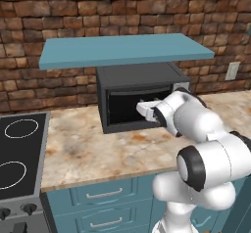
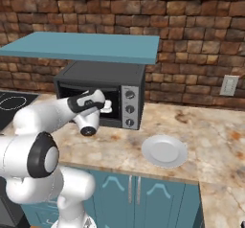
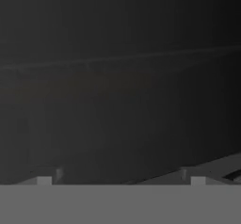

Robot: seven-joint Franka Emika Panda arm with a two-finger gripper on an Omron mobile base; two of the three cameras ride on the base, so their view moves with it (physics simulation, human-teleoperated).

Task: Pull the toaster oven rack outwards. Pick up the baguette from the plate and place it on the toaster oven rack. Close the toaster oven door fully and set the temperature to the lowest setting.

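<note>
The gripper [image 2: 108,106] is outside the oven [image 1: 139,97], with the hand at the front of the shut door and its dark glass directly ahead of the jaws. In the hand view two small fingertips [image 3: 44,178] are standing well apart at the bottom, so the jaws are spread and nothing is lying between them. A faint horizontal line is crossing the darkness ahead of and above the jaws; it may be the rack, but that is too dim to say. The door can be made out in the left base view, and it is shut. The plate [image 2: 164,151] is sitting on the counter [image 1: 98,149] nearer the camera and to the right of the jaws, and it is looking bare; the baguette is nowhere to be made out, so it may already be inside.

Judging by this, the arm is outside at the shut door, probably having just pushed it closed. To do it well, the hand should press the door fully shut, then back off and go to the temperature knob on the right.

No brand, label or writing is readable; the three knobs [image 2: 129,108], just right of the jaws, are showing no legible marks.
</note>
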